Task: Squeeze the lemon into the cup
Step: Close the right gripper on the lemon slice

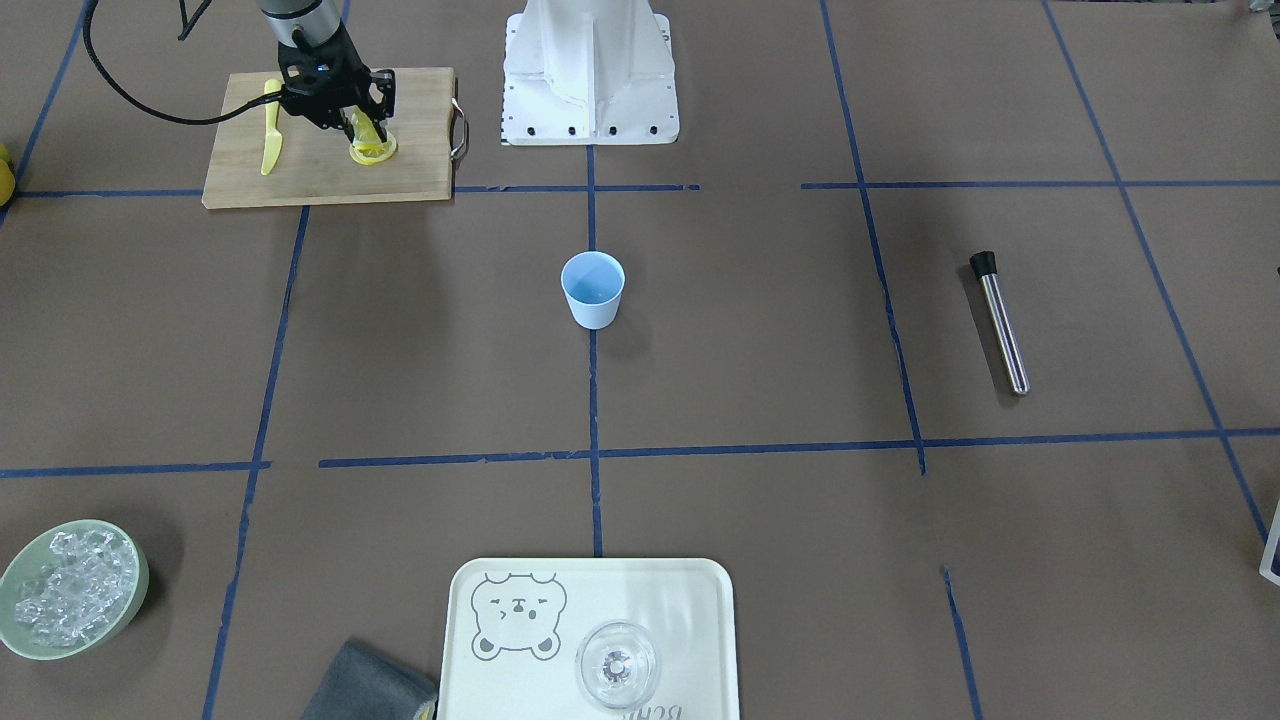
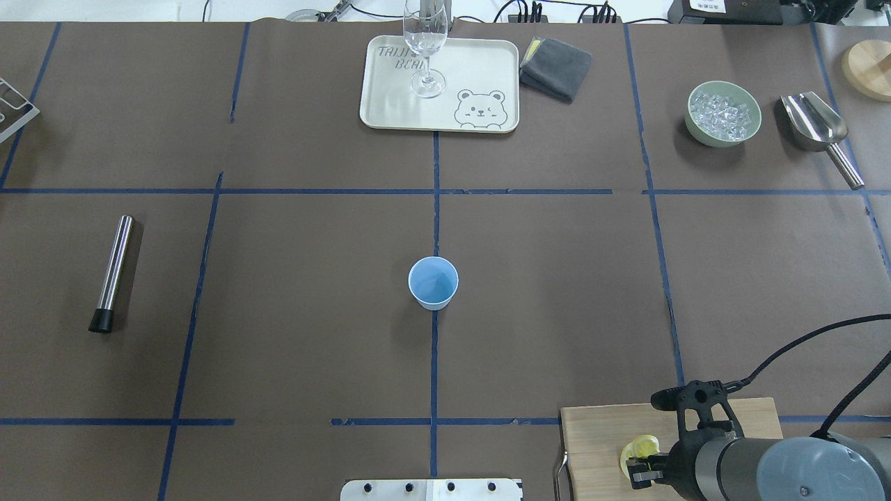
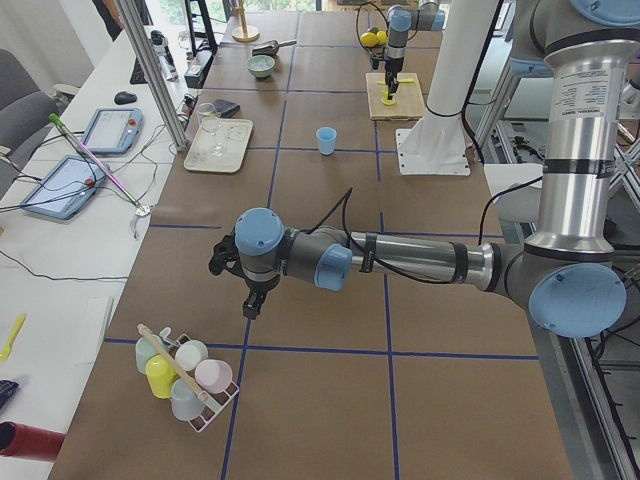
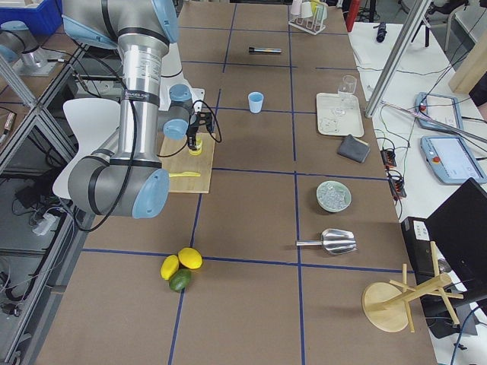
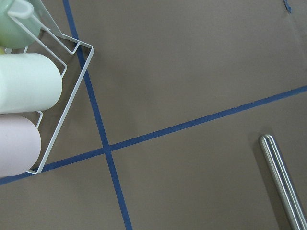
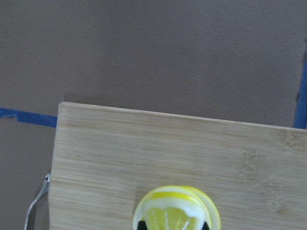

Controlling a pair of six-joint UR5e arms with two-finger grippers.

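Note:
The lemon (image 1: 372, 150) is a small yellow piece with a pale cut face, on the wooden cutting board (image 1: 330, 180). My right gripper (image 1: 362, 128) stands over the board, its fingers closed on both sides of the lemon (image 6: 175, 213), which rests at board level. It also shows in the overhead view (image 2: 639, 452). The light-blue cup (image 1: 592, 288) stands upright and alone at the table's middle (image 2: 433, 282), far from the board. My left gripper (image 3: 250, 305) hangs over the table's other end; I cannot tell whether it is open or shut.
A yellow knife (image 1: 270, 125) lies on the board beside the gripper. A steel tube with a black cap (image 1: 1000, 320) lies to the side. A tray (image 1: 690, 600) holds a clear glass (image 1: 617, 665). A green bowl of ice (image 1: 70, 590) and a cup rack (image 3: 185, 375) stand at the edges.

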